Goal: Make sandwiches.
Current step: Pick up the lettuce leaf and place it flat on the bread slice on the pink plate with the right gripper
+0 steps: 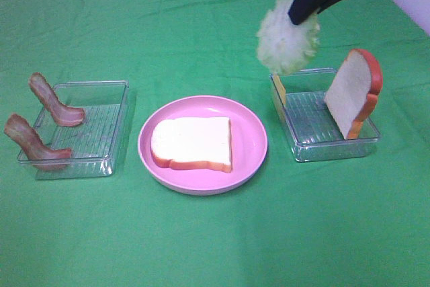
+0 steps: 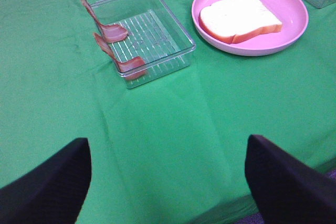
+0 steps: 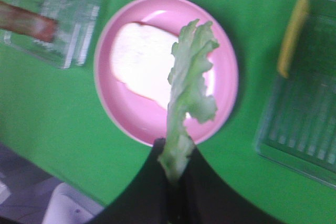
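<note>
While the left pincer [image 2: 168, 141] gapes, the right pincer [image 3: 176, 153] clamps a dangling lettuce leaf [image 1: 289, 42].

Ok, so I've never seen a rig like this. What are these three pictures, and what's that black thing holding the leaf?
It's a two-armed robot making a toy sandwich. One picture looks down from a high camera; the other two come from cameras on each wrist. The black thing is the right gripper, shut on a lettuce leaf midair. The left gripper is open and empty. On the green cloth: a pink plate with a bread slice, the left tray with two bacon strips, the right tray with a leaning slice and cheese.
</note>
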Tool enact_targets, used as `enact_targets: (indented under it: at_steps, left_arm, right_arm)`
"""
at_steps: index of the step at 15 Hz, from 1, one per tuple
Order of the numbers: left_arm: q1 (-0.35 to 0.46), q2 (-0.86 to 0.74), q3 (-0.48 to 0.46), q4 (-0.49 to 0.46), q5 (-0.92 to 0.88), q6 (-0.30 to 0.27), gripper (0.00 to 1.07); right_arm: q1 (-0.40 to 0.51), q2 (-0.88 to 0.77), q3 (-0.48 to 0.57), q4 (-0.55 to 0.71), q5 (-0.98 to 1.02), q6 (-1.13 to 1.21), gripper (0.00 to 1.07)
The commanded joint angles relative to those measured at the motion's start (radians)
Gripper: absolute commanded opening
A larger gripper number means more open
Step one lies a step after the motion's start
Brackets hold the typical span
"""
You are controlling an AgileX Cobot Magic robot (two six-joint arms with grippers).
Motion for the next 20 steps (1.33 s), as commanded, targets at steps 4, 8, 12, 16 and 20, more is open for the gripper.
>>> enact_targets:
  at_steps: [4, 8, 12, 16, 20]
  left_arm:
    - [-0.004, -0.007, 0.0, -0.01, -0.012, 0.0, 0.76]
    - [-0.004, -0.007, 0.0, -0.01, -0.012, 0.0, 0.76]
    - [-0.004, -0.007, 0.0, -0.01, -0.012, 0.0, 0.76]
    - [-0.004, -0.007, 0.0, -0.01, -0.012, 0.0, 0.76]
    - [-0.004, -0.007, 0.0, -0.01, -0.012, 0.0, 0.76]
  right_arm:
    - [0.033, 0.059, 0.134, 0.452, -0.155, -0.292, 0.0]
    - [0.151, 0.188, 0.134, 0.464, -0.247, -0.292, 0.0]
    - [0.172, 0.349, 0.134, 0.49, -0.309, -0.245, 0.0]
    - [0.172, 0.445, 0.134, 0.487, -0.338, -0.238, 0.0]
    - [0.172, 0.439, 0.133, 0.241, -0.439, -0.039, 0.0]
